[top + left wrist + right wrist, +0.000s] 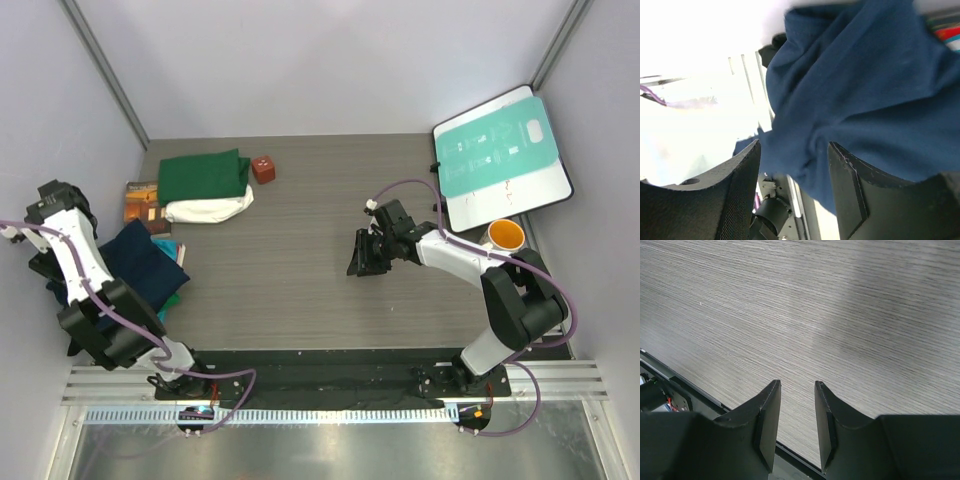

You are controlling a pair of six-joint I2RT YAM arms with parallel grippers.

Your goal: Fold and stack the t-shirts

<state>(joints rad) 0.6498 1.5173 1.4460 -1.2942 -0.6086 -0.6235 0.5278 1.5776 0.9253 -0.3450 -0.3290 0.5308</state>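
Navy t-shirt (145, 262) lies rumpled in soft deep-blue folds, just near-left of the folded dark green t-shirt (203, 177). Left gripper (795, 145) is released, jaws apart around slack navy cloth. Right gripper (797, 385), well right of the green one, is unclenched too.

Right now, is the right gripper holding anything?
No, the right gripper has only bare table between its fingers.

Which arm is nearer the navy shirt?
Left. The left fingers flank the navy shirt; the right fingers hang over bare tabletop, well apart.
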